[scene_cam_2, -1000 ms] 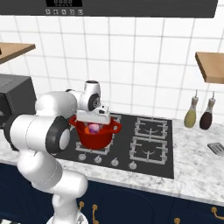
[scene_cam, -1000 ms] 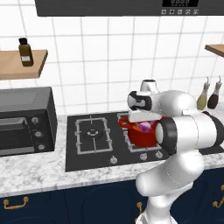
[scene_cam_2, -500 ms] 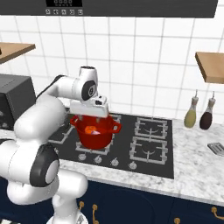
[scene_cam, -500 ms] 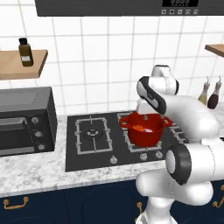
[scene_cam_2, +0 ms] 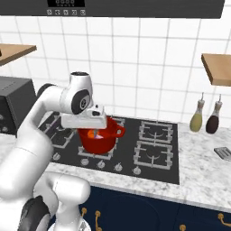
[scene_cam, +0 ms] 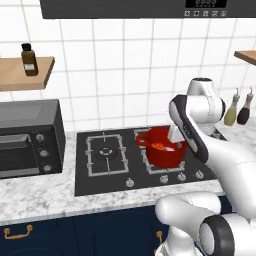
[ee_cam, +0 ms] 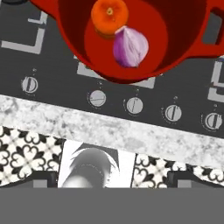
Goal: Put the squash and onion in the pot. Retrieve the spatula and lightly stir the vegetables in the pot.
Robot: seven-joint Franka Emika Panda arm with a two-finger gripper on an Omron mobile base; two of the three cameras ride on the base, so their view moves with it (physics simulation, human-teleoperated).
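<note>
On the black gas hob [scene_cam_2: 155,149] of a tiled kitchen, a white robot arm [scene_cam_2: 43,117] reaches over a middle burner, where the red pot [scene_cam_2: 100,140] stands with its loop handles out to either side. To the right, on the marble counter [scene_cam_2: 198,167], two bottles [scene_cam_2: 205,118] stand against the wall, and a grey flat object at the counter's far edge [scene_cam_2: 223,153] may be the spatula, though it is too cropped to be sure. Inside the pot [ee_cam: 179,48], the orange squash [ee_cam: 109,15] and the purple onion [ee_cam: 130,46] lie touching each other on the bottom. The gripper [scene_cam_2: 92,122] hangs just above the pot's rim; how wide its fingers stand cannot be told from these pictures, and nothing is seen in its grasp. Both vegetables appear to be loaded, so the loading step looks finished and the spatula's retrieval is judged to be the step in hand. That calls for swinging the arm away to the right, clear of the pot, to find and grip the utensil by its thin handle.
</note>
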